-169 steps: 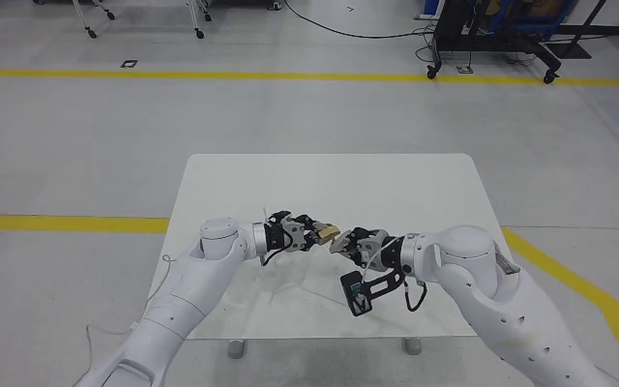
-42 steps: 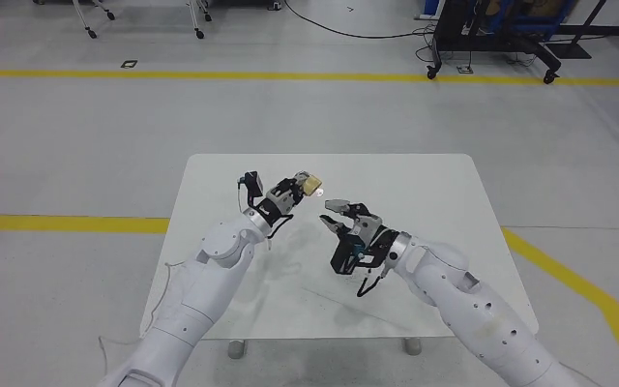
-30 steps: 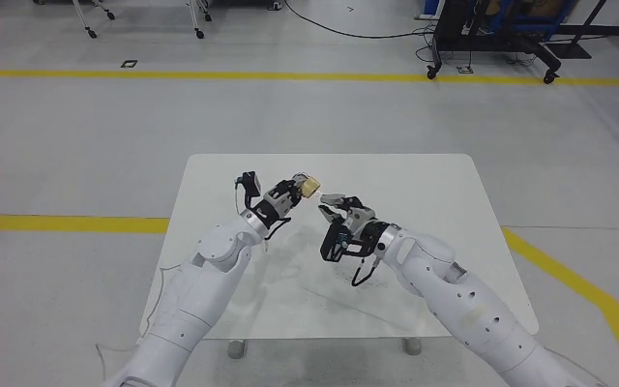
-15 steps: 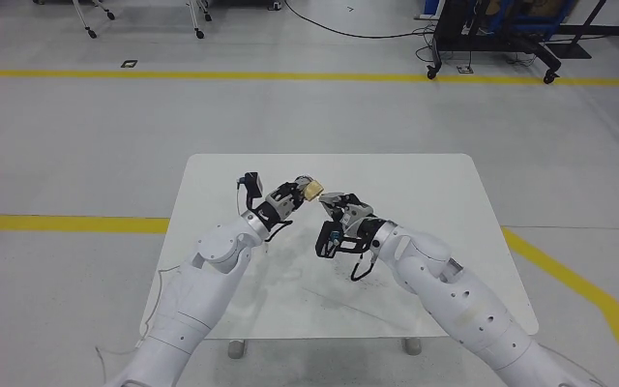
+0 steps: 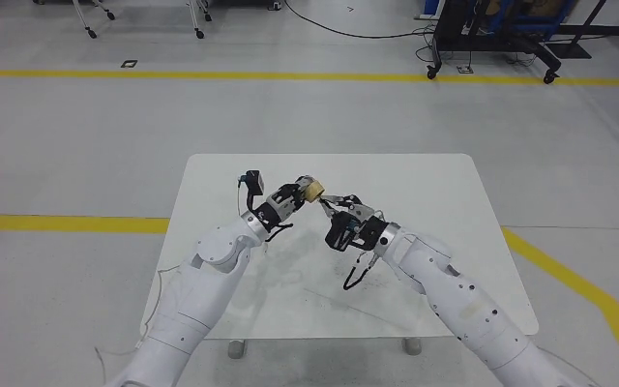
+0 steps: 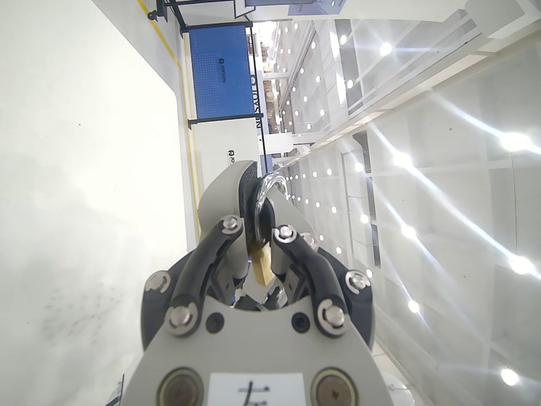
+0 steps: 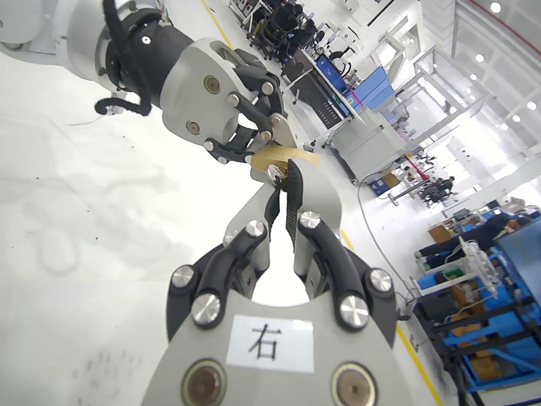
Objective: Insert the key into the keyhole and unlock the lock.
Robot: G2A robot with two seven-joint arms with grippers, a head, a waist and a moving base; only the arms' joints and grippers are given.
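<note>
Clamps the lock (image 6: 263,266) in the left gripper (image 6: 259,198), jaws closed tight on it. Pinches the key (image 7: 275,176) in the right gripper (image 7: 284,181), jaws nearly closed, tip at the lock's brass face just ahead (inserted or not, unclear).

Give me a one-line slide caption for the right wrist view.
Right gripper holds the key against the brass padlock gripped by the left gripper.

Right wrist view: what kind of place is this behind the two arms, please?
Probably a large factory or robotics workshop hall. There are rows of workstations with chairs and monitors, a blue partition panel in the left wrist view, and yellow lines painted on the smooth grey floor.
</note>
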